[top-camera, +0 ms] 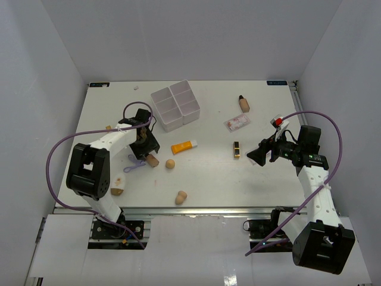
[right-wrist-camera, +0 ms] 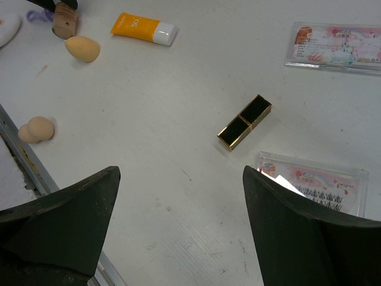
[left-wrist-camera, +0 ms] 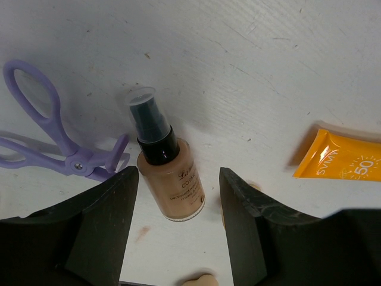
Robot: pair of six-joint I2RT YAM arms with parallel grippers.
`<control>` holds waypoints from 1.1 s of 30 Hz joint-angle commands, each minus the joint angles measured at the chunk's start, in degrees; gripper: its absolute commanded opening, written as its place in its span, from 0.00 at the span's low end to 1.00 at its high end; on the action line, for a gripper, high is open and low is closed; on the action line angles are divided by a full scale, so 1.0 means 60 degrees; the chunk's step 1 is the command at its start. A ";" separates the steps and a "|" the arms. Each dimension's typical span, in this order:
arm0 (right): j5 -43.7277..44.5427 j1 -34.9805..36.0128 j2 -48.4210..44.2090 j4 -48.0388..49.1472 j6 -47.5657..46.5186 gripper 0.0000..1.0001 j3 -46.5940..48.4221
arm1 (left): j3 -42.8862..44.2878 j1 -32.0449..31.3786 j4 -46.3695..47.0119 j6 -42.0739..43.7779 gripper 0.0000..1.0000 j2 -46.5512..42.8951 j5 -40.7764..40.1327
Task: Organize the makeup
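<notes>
Makeup lies scattered loose on the table (top-camera: 214, 179), and none of it shows inside the white four-compartment box (top-camera: 175, 103) at the far centre. Item in hand: a skin-tone pump bottle (left-wrist-camera: 169, 179), lying on its side with its dark cap pointing away from the wrist, near the left front of the table. The left gripper (top-camera: 146, 150) hangs over it with jaws apart. The fingers (left-wrist-camera: 101, 226) flank the bottle's base, with a gap visible on both sides and no contact. Judged step: approach to the first grasp of this bottle, with sorting barely begun. The next move calls for a short descent and a close across the bottle's body, then a lift and carry to a box compartment. Round bottle on its side: may roll if one finger touches first. The purple loop (left-wrist-camera: 65, 143) lies just beside the bottle's cap end and close to the left finger, so it could be nudged or caught. The orange tube (left-wrist-camera: 339, 158) lies apart to the other side, and a beige sponge (top-camera: 170, 163) sits near. The right gripper (top-camera: 256, 157) hovers with jaws wide, holding nothing, near the black-gold lipstick (right-wrist-camera: 244, 122), which lies between two clear packets (right-wrist-camera: 312, 182). A second bottle (top-camera: 243, 103) lies at far right. The path to the box looks unobstructed.
</notes>
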 commanded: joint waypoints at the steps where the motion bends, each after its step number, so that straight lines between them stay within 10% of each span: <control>1: -0.0068 0.0047 -0.0153 0.0010 0.0029 0.90 0.0448 | 0.0105 -0.0056 -0.0046 0.0016 0.66 0.0060 0.0172; 20: -0.0068 0.0034 -0.0223 -0.0034 -0.0013 0.90 0.0478 | 0.0146 -0.0149 0.0101 0.0060 0.54 0.0580 0.0114; 33: -0.0076 0.0034 -0.0171 -0.0034 -0.0078 0.90 0.0478 | 0.0144 -0.0248 0.1060 0.1230 0.02 -0.0139 0.0567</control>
